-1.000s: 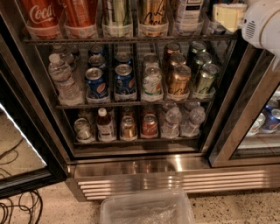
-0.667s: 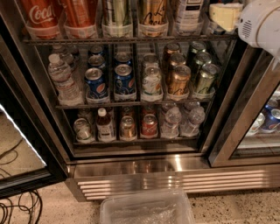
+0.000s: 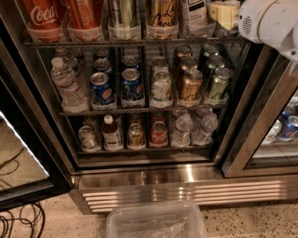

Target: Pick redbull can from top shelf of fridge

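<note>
Reaching in now: gripper (image 3: 222,13) at upper right, by the top shelf (image 3: 139,42); spread or closed, I can't tell. Redbull can (image 3: 123,14) looks like the slim silvery one, top centre. Next I'd slide left and line up.

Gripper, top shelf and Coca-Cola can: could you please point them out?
gripper (image 3: 224,14): camera view, top right, cream end.
top shelf (image 3: 139,42): camera view, front wire edge.
Coca-Cola can (image 3: 42,16): camera view, red label.

The white arm (image 3: 272,21) enters from the upper right corner. Its pale pincer (image 3: 222,13) reaches toward the left, near the top edge.
</note>
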`<state>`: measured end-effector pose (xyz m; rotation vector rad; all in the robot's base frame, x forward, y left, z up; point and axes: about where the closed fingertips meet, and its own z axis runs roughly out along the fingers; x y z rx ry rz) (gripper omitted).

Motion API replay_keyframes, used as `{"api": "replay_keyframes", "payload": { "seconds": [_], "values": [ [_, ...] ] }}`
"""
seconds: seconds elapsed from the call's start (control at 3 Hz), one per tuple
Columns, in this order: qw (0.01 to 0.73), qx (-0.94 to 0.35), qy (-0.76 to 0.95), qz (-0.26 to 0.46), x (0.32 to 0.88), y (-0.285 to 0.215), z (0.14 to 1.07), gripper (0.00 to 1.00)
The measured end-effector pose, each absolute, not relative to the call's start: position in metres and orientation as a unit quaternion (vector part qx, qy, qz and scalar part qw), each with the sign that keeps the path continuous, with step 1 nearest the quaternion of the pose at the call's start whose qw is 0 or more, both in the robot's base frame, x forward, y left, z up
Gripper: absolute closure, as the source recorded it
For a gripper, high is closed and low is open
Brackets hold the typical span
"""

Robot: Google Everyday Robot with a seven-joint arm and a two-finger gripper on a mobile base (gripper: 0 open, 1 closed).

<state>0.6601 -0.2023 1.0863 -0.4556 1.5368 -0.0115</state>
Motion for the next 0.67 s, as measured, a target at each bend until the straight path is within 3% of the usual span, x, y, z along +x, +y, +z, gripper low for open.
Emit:
{"api": "replay_keyframes", "payload": {
  "seconds": [0.67],
  "values": [
    [0.699,-0.199,0.686,-0.009,0.6625,-0.2041,1.0871,0.22]
  ]
}}
